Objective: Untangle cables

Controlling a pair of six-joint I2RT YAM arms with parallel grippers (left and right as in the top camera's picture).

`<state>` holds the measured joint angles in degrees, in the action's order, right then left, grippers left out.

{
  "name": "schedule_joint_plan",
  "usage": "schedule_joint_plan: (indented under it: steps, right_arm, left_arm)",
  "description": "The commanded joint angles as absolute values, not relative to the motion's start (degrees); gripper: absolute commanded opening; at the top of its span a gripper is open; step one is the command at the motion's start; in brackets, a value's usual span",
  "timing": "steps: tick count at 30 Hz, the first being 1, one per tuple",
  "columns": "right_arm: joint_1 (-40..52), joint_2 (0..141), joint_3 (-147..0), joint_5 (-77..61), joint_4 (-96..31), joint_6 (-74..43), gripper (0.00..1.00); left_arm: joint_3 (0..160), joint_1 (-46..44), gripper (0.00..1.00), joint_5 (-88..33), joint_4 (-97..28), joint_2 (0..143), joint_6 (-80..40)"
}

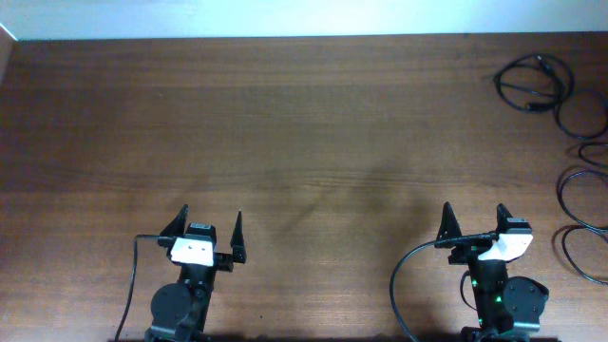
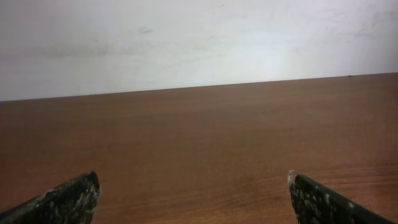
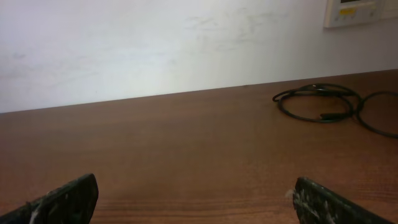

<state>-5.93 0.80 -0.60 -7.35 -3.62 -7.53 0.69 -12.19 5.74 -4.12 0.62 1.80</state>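
Thin black cables lie as separate loose loops along the table's right edge. One coiled cable (image 1: 532, 84) with a plug end sits at the far right, and it also shows in the right wrist view (image 3: 317, 102). More loops lie below it (image 1: 581, 119), (image 1: 581, 195), (image 1: 581, 252), partly cut off by the frame. My left gripper (image 1: 207, 226) is open and empty near the front edge, far from the cables. My right gripper (image 1: 473, 220) is open and empty, to the left of the nearest loops. Both wrist views show spread fingertips over bare wood (image 2: 193, 180), (image 3: 196, 183).
The dark wooden table (image 1: 285, 133) ends at a white wall at the back. A white wall panel (image 3: 360, 12) shows at the top right of the right wrist view. The arms' own thick black cables (image 1: 404, 285) hang near the front edge.
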Motion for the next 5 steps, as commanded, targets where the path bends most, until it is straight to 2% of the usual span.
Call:
schedule_joint_plan:
  steps: [1,5]
  right_arm:
    - [-5.6,0.3,-0.3,-6.9,-4.1,-7.3,0.99]
    - [-5.6,0.3,-0.3,-6.9,-4.1,-7.3,0.99]
  left_arm:
    - [0.5,-11.8,0.99,5.3,-4.4,0.3,2.7]
    - [0.5,-11.8,0.99,5.3,-4.4,0.3,2.7]
